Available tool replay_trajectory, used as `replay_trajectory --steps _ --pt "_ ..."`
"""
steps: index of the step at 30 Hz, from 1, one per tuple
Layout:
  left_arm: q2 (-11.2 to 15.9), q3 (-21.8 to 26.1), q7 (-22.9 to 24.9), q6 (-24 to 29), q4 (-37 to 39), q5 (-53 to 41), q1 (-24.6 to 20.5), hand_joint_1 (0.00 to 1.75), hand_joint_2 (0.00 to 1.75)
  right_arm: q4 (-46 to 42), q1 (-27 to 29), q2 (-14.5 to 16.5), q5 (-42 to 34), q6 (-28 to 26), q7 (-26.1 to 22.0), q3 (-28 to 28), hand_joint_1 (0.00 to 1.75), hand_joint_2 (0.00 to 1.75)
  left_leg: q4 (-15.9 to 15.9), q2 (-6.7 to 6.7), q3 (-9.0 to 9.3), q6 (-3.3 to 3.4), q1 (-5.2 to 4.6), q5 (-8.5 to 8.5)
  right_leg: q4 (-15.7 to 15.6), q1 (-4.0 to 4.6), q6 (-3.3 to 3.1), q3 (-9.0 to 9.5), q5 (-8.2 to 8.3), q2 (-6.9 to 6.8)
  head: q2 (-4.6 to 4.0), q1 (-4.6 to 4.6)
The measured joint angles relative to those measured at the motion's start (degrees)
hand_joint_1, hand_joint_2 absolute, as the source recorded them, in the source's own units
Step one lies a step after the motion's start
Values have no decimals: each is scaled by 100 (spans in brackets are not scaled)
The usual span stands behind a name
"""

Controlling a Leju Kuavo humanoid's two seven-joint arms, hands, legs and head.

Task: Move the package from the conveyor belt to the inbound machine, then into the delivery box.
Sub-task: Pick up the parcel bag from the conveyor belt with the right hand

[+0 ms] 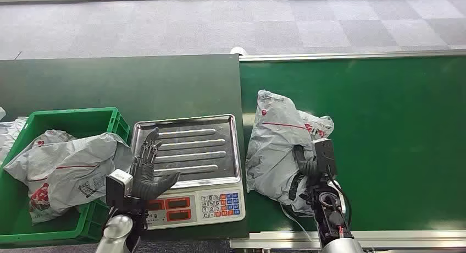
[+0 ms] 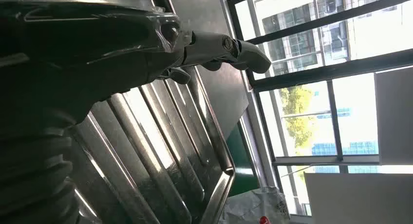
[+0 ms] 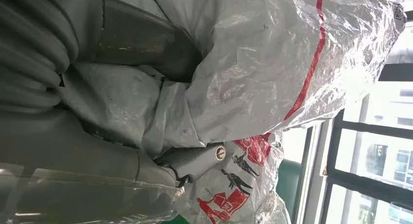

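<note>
Nearest the head camera, the right hand (image 1: 305, 166) reaches up from the lower edge and digs into the grey package (image 1: 277, 146) lying on the green conveyor belt (image 1: 384, 143); in the right wrist view its thumb and fingers (image 3: 195, 161) are wrapped in the crumpled plastic of the package (image 3: 272, 73), gripping a fold of it. That package sits at the belt's left end, just beside the weighing scale (image 1: 189, 170), with its red stripe and printed figures facing up. On the other side, the left hand (image 1: 147, 168) hovers over the scale's near left corner with its fingers spread and holding nothing; the left wrist view shows the fingers (image 2: 234, 51) stretched out above the ribbed steel tray (image 2: 160, 156). The tray (image 1: 192, 146) is bare metal, and the keypad and red displays lie along the scale's front edge. Left of the scale stands a green crate (image 1: 82, 121) holding another grey mailing bag (image 1: 68, 168), which bulges over the crate's right wall towards the left hand. Dark green tabletop (image 1: 121, 82) extends behind the crate and scale, and the belt runs open to the right of the package, bounded by a metal rail (image 1: 351, 56) at the far side and another along the near edge.
</note>
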Motion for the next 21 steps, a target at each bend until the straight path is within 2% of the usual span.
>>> replay_trajectory --steps 2,5,7,9,13,16,21 --pt "0 -1 -29 -19 1 0 -4 0 175 -78 41 15 -307 61 -237 -57 175 175 0 -1 -1 0 0 0 0 0 0 -2 0 -1 0 0" --pt "-1 -8 -121 -57 27 0 -35 0 175 -647 260 117 -1582 118 -848 -301 175 175 0 -5 -3 0 1 0 0 0 0 -3 -1 -6 0 0" --pt "-4 -16 -162 -63 52 0 -63 0 175 -1277 496 206 -2300 -35 -973 -436 175 175 0 -5 -5 -1 1 -1 0 0 0 -3 -2 -6 0 1" --pt "-7 -20 -185 -60 63 0 -77 0 175 -1921 753 289 -2674 -257 -999 -512 175 175 -1 1 -6 -1 0 -3 0 0 0 -5 -2 -2 0 1" --pt "-19 -25 -255 -15 58 48 -79 0 175 -2901 1114 432 -2920 -541 -1004 -576 175 175 -1 5 -6 -1 0 -4 0 0 0 -8 -2 1 0 0" --pt "-48 -13 -445 212 -18 196 -70 0 175 -3419 1244 521 -3019 -709 -1004 -658 175 175 -1 4 -6 -1 0 -3 0 0 0 -7 -2 0 0 1" --pt "-123 15 -799 1350 -644 313 48 0 175 -4222 1358 638 -2490 -976 -1006 -684 175 175 -1 7 -6 -1 0 -2 0 1 0 -5 -1 1 0 1"
